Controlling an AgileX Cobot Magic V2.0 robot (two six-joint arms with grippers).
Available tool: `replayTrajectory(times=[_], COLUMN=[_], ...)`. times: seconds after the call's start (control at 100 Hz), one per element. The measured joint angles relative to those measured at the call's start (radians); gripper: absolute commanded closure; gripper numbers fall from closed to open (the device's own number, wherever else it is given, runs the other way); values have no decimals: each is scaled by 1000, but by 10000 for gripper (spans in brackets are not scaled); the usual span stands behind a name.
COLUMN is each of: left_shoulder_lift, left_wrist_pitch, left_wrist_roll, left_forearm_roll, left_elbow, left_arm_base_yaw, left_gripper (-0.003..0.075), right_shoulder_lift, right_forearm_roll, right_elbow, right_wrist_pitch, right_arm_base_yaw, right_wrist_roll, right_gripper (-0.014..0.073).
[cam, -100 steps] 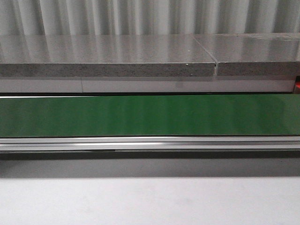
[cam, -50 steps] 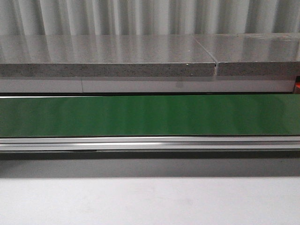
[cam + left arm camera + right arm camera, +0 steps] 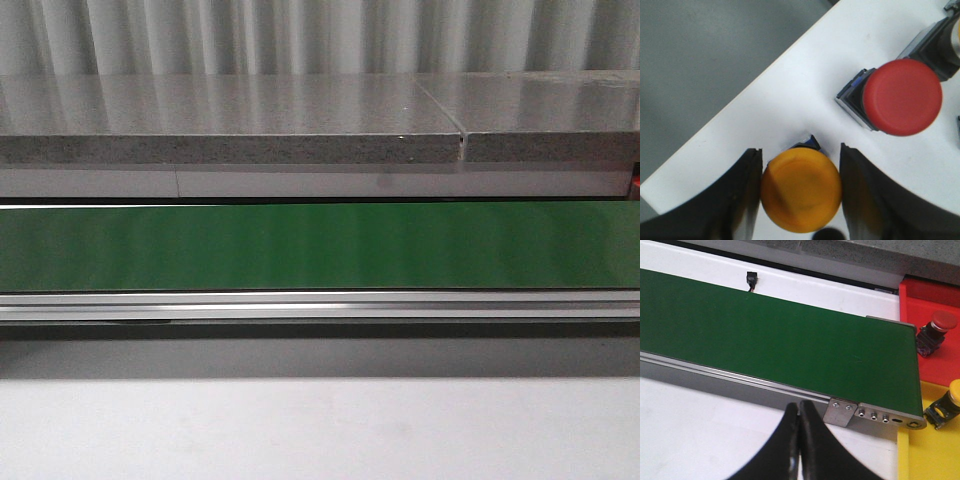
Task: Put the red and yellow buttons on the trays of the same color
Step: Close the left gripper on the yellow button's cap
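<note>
Straddling the yellow button on the white bench, our left hand has closed on it, while our right hand hangs clenched over the green conveyor belt.

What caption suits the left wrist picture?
Left claw straddles a yellow button on a white surface, a red button nearby.

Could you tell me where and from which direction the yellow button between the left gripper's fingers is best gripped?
Grip the yellow button across its round cap, coming straight down from above. In the left wrist view the domed cap faces the camera and the left gripper already grips it, one finger on each side, so the hold there should be on its widest part. The red button sits well apart.
</note>
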Motion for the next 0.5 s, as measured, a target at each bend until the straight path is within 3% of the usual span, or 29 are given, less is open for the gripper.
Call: replayTrajectory(times=[0.27,0.5], left_shoulder_lift=[-170,-260], left_wrist_pitch=[73,92], left_wrist_roll=[32,57], left_forearm_roll=[2,4], left_elbow=[0,0], left_arm_base_yaw=[-17,-175], left_gripper=[534,535], right_shoulder_lift=[0,0], right_forearm_roll=[0,0], right_elbow=[0,0], right_wrist_pitch=[0,0], right_arm_base_yaw=[0,0], right_wrist_roll=[0,0], right_gripper=[660,660])
